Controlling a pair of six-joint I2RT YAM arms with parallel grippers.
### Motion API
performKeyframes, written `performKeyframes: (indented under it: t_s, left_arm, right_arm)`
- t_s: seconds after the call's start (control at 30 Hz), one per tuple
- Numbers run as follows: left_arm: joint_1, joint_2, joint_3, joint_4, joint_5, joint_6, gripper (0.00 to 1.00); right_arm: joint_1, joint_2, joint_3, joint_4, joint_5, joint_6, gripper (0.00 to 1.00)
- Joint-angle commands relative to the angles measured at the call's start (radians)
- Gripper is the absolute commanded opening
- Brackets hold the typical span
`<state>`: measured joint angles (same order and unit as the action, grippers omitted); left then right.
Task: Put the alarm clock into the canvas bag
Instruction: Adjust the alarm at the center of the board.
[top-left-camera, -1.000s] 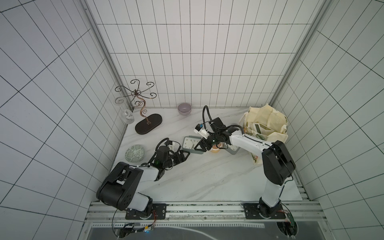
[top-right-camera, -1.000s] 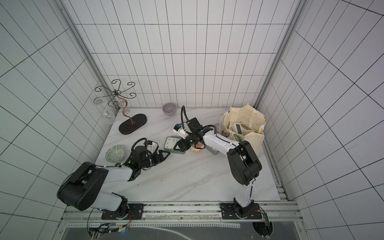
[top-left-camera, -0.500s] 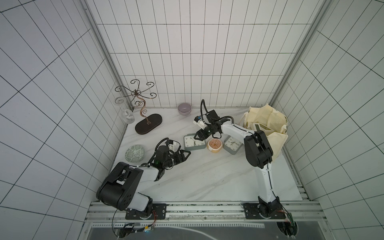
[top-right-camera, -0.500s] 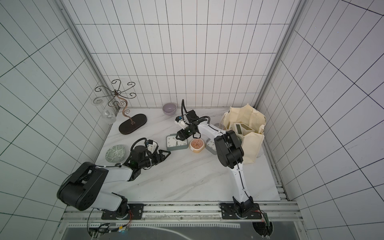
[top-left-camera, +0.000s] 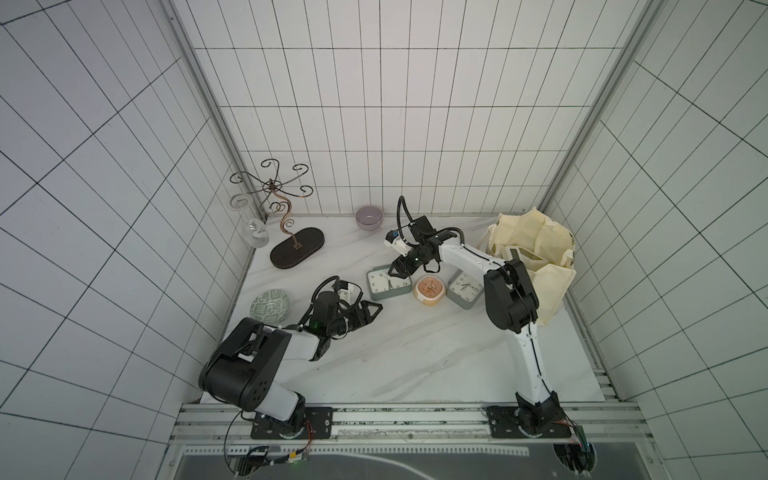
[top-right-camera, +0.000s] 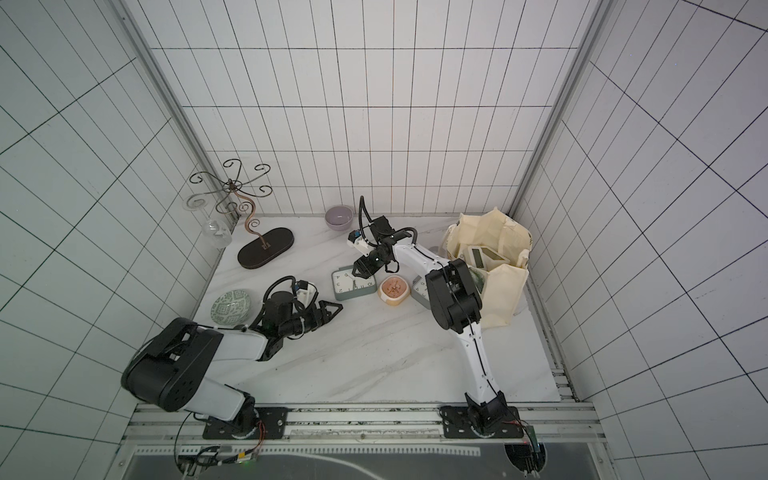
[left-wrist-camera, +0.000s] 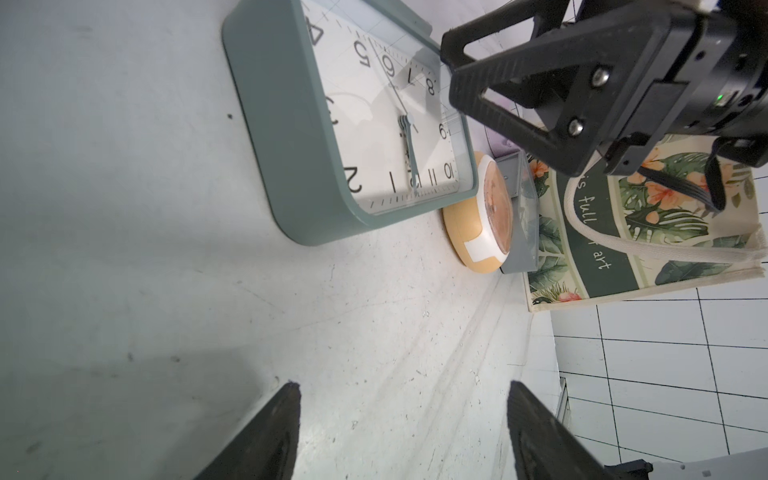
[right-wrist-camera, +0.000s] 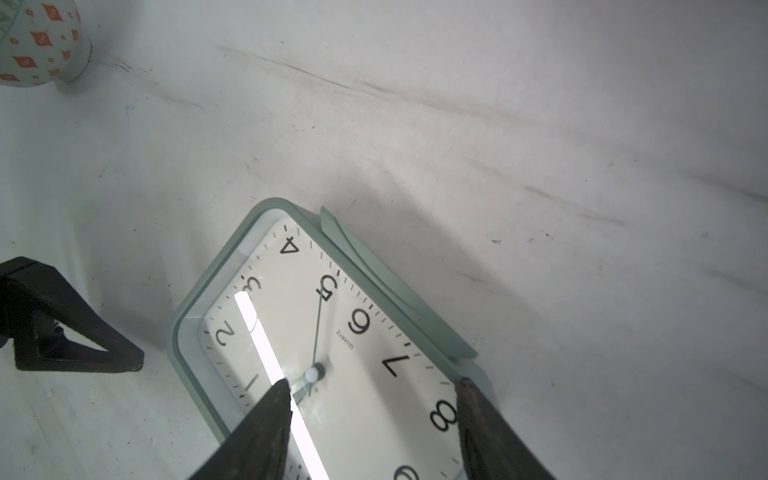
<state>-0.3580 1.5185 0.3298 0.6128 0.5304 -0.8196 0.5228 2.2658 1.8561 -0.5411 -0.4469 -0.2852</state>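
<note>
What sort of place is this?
Most likely a lab test booth, not a real home: white tiled walls box in a marble-look tabletop, two robot arms are mounted on a metal rail, and props like a green alarm clock and a lilac bowl are laid out.

i see the sage-green rectangular plastic alarm clock (top-left-camera: 388, 284) lying face up on the white marble tabletop (top-left-camera: 415, 357), and the cream canvas tote bag (top-left-camera: 550, 286), leaf-printed, standing open against the right wall, apart from it.
</note>
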Motion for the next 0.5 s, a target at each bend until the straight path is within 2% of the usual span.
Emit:
performKeyframes:
  t_s: [0.0, 0.47]
  left_arm:
    - [0.004, 0.011, 0.02, 0.036, 0.014, -0.001, 0.76]
    - [0.005, 0.008, 0.021, 0.034, 0.01, -0.008, 0.76]
  right_arm:
    - [-0.026, 0.004, 0.102, -0.028, 0.006, -0.038, 0.64]
    - [-0.05, 0.167, 0.273, -0.072, -0.067, -0.078, 0.64]
